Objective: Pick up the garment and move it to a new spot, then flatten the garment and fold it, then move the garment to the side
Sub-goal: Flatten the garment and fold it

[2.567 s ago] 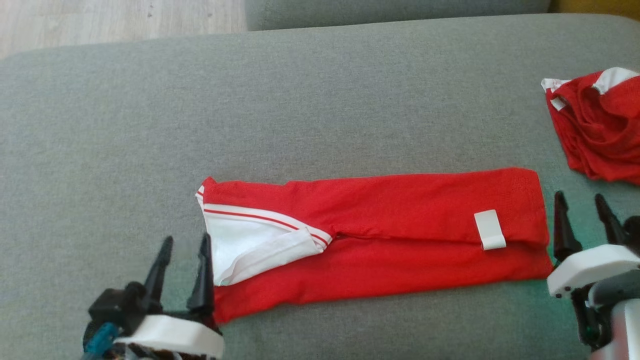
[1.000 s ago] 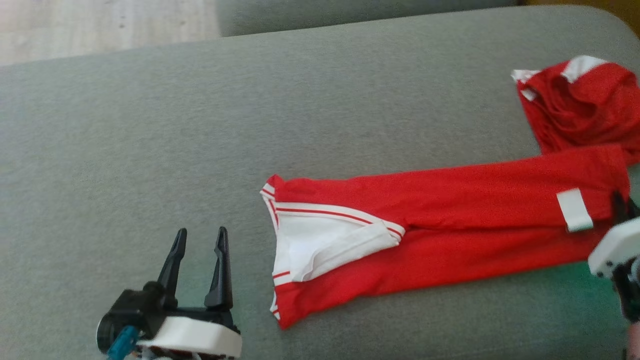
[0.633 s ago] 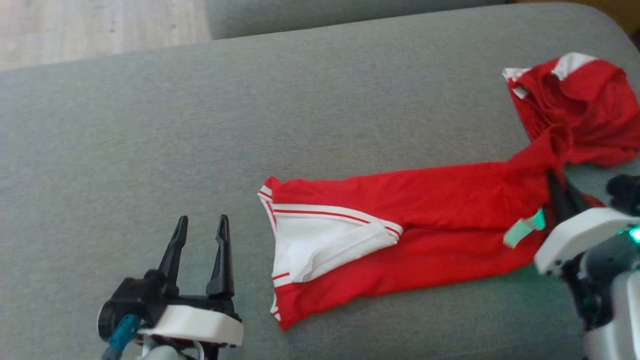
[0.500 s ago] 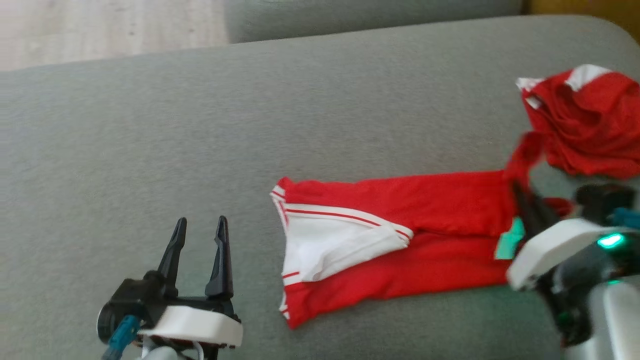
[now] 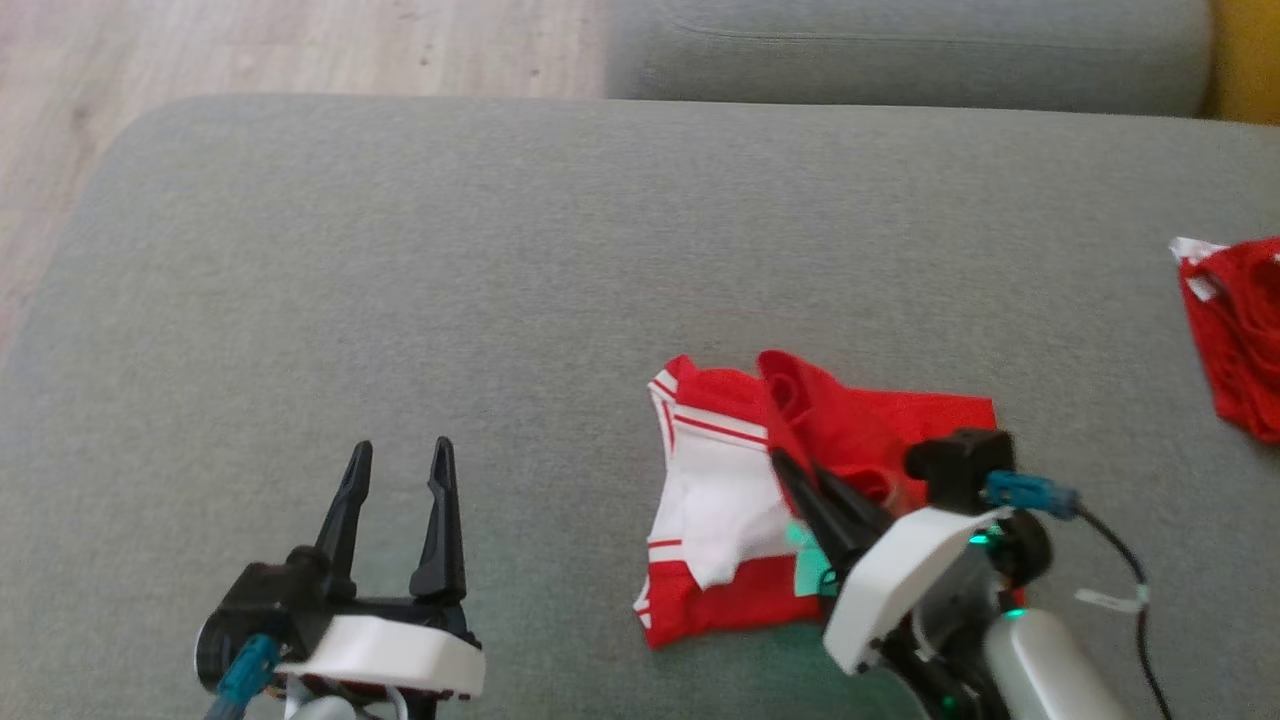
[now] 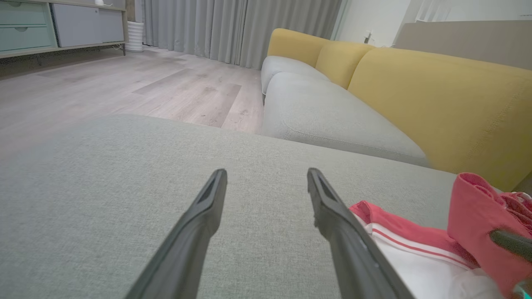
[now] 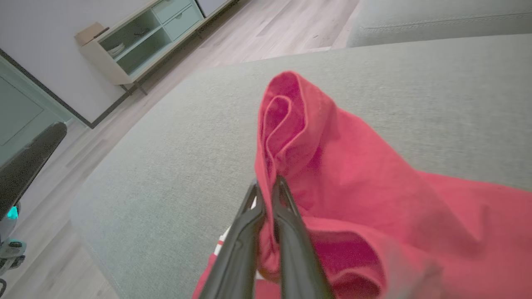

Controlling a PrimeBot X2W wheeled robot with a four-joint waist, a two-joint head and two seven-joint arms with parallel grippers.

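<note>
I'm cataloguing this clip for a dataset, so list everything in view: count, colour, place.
garment: one, red with white panel, on the near cushion, right end raised
second garment: one, red with white trim, crumpled at the right
near cushion: one, grey, under both garments
far cushions: two, grey, behind it
backrests: three, yellow, behind the cushions
floor: pale wood, beyond the cushions
curtains: grey, far wall
sideboard: one, white with pale green drawers, by the wall
left gripper: dark, open, over bare cushion
right gripper: dark, shut on the garment's raised end
</note>
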